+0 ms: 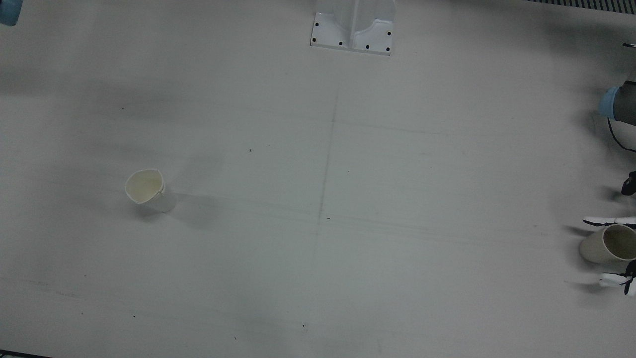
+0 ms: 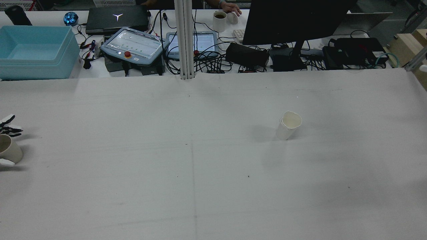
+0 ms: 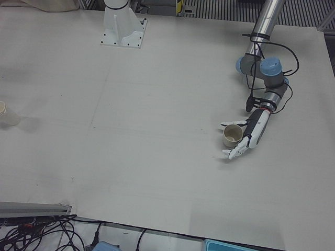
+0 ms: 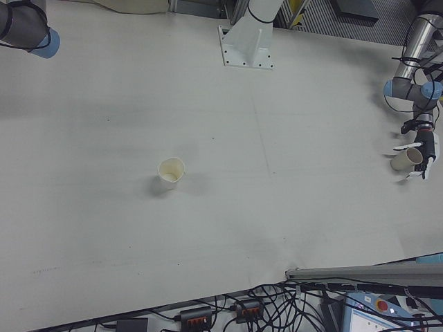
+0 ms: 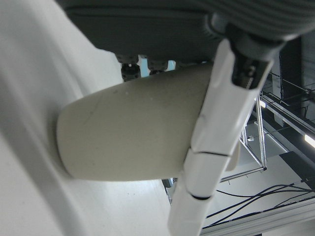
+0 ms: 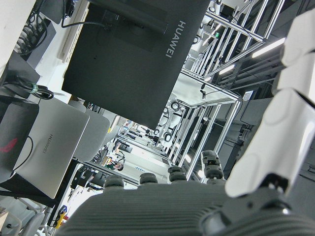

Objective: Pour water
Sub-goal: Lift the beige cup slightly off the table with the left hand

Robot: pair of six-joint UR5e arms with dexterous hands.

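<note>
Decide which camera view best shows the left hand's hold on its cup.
The left-front view: the whole left hand and its fingers either side of the beige cup are visible. Front and rear views cut both at the frame edge; the right-front view shows them small; the left hand view shows only one finger across the cup.

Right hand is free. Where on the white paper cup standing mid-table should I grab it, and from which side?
Wrap the mid wall of the white paper cup from the side, probably the robot's right, where that arm sits. It stands upright with its mouth open upward, so a top approach would block or crush the slightly dented rim. The left hand is around the other cup.
</note>
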